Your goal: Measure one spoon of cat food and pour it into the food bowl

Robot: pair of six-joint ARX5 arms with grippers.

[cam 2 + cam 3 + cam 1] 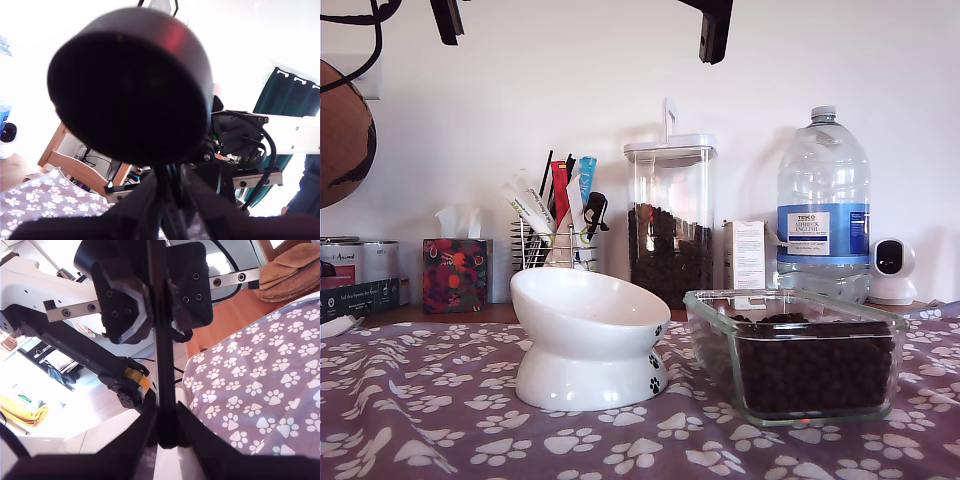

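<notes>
Both sets of jaws pinch the spoon [131, 85]: my first gripper [167, 200] clamps the handle below the cup, my second gripper [162, 427] clamps the handle too. On the exterior view's table, the food bowl [590, 335] sits at nine o'clock from the glass dish [798, 352] of cat food [815, 365].

The exterior view sits low at table height, close to the food bowl [590, 335], facing the wall. The first wrist view looks up along the spoon [132, 87], its cup filling the frame. The second wrist view looks along the spoon's handle toward the other gripper. All three catch the paw-print tablecloth [440, 420].
</notes>
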